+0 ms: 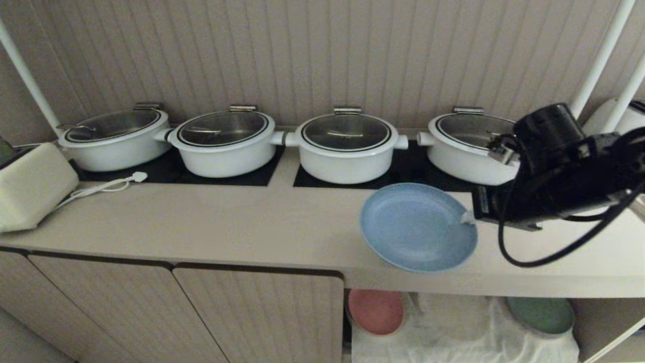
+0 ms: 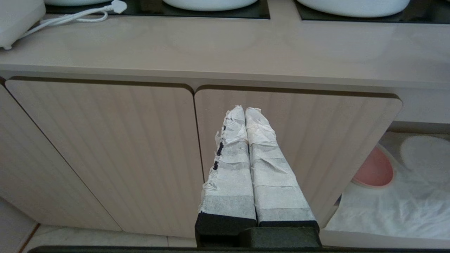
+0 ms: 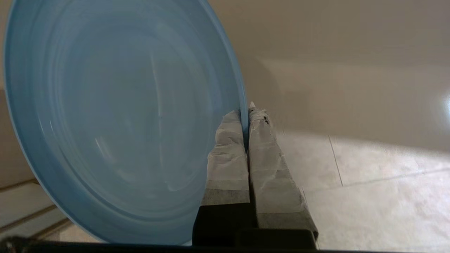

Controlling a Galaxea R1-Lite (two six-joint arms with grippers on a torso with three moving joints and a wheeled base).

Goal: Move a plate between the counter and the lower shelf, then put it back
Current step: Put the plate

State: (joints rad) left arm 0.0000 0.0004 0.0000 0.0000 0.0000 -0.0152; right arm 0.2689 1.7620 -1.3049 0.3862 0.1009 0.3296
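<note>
The light-blue plate [image 1: 413, 227] hangs over the front part of the counter [image 1: 227, 222], right of the middle, its near rim reaching the counter's front edge. My right gripper [image 1: 467, 218] comes in from the right and is shut on the plate's right rim. In the right wrist view the plate [image 3: 119, 119] fills one side, with its rim pinched between the taped fingers of the right gripper [image 3: 247, 114]. I cannot tell whether the plate touches the counter. The lower shelf [image 1: 453, 333] with its white cloth opens below. My left gripper [image 2: 245, 110] is parked, shut and empty, facing the cabinet doors.
Several white pots [image 1: 345, 146] with glass lids stand on the black hob panels behind the plate. A white appliance [image 1: 30, 186] and its cord lie at the counter's left end. A pink plate [image 1: 376, 310] and a green plate [image 1: 541, 315] lie in the shelf. White poles [image 1: 599, 55] rise at right.
</note>
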